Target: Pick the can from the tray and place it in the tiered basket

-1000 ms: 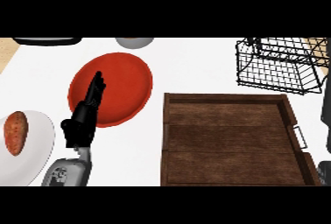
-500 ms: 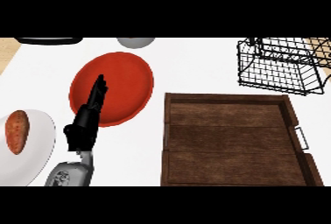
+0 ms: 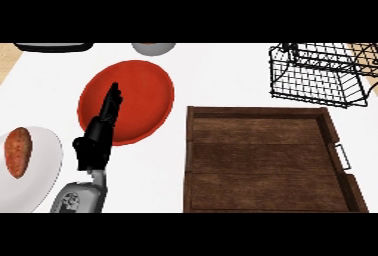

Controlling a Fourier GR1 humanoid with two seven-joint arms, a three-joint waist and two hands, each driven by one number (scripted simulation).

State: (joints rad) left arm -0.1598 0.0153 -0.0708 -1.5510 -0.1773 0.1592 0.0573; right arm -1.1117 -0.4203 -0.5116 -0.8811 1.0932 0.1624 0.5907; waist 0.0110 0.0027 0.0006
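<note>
The can shows nowhere; the wooden tray (image 3: 266, 165) lies to the right of the left hand (image 3: 100, 137), whose fingers (image 3: 112, 100) stretch straight and together over a red plate (image 3: 140, 95). The black wire tiered basket (image 3: 317, 75) stands farther right, beyond the tray.

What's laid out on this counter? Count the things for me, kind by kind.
Plates: 2, a red plate and a white plate
Wooden tray: 1
Wire basket: 1
Sweet potato, on the white plate: 1
Grey bowl, cut off at the far edge: 1
Dark object at the far left edge, unclear: 1
Total: 7. No can shows.
</note>
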